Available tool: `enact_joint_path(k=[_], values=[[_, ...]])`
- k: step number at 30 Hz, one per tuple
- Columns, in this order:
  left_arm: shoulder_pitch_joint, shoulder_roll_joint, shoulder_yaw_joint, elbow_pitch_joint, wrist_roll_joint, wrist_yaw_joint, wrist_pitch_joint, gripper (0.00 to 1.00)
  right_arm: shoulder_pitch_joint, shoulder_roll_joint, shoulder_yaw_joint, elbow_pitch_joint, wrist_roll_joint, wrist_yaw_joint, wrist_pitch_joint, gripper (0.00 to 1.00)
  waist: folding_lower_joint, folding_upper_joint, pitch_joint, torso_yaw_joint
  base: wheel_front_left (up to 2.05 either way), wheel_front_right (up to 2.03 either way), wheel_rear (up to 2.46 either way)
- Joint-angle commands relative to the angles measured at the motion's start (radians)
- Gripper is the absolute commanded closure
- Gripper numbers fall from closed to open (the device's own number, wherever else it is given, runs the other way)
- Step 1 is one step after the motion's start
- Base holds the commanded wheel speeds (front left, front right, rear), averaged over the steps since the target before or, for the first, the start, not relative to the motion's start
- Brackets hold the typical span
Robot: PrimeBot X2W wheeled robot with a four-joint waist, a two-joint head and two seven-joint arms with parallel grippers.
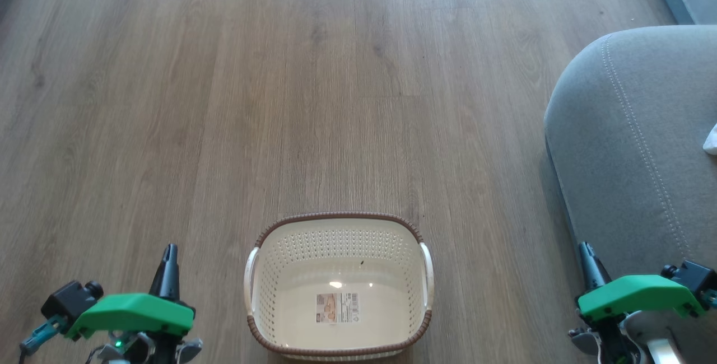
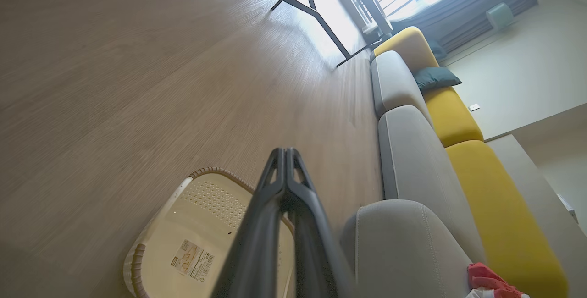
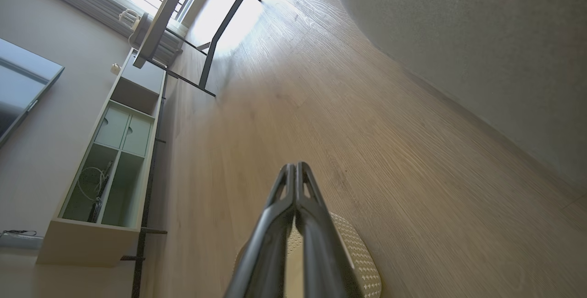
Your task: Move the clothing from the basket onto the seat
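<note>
Item, the basket (image 1: 336, 243): oval, cream perforated plastic with a brown woven-look rim, is sitting on the wooden floor (image 1: 280, 101) at near centre, between the two grippers and apart from the seat. Its inside is showing a bare bottom and one label sticker (image 1: 337, 307), with no fabric in it. Item, the seat (image 1: 627, 145): a grey cushion with a double stitch line, is lying to the right of the basket with a strip of floor between them. Item, the clothing (image 2: 488, 282): red with white trim, is resting on the seat's top, as the left wrist view is showing (a small white scrap (image 1: 711, 140) at the right edge of the head view is probably part of it, though too little is showing to be sure). Item, the left gripper (image 1: 170, 257): its fingers are pressing together on nothing, near left of the basket. Item, the right gripper (image 1: 585, 252): likewise clenched and empty, near right, just beside the seat's front edge. Progress: the transfer is looking complete, since nothing is waiting in the basket; at most the arms are needing to retire. Writing: the sticker is carrying a pale picture panel and barcode-like print, but the text is coming out too small to read, and no brand name is showing anywhere.
</note>
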Motion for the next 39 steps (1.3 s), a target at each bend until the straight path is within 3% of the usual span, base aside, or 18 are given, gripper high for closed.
enact_joint_path(k=[1, 39], values=[[-0.058, 0.003, 0.032, -0.040, -0.040, -0.012, 0.011, 1.00, -0.055, -0.005, -0.001, -0.042, 0.038, 0.004, 0.009, 1.00, 0.0000, 0.0000, 0.000, 0.000, 0.00, 0.00, 0.00], [-0.090, 0.004, 0.074, -0.070, -0.470, -0.037, 0.120, 1.00, -0.064, 0.015, -0.064, -0.089, 0.431, 0.006, 0.118, 1.00, -0.0001, 0.0000, -0.002, -0.001, 0.00, 0.00, 0.00]])
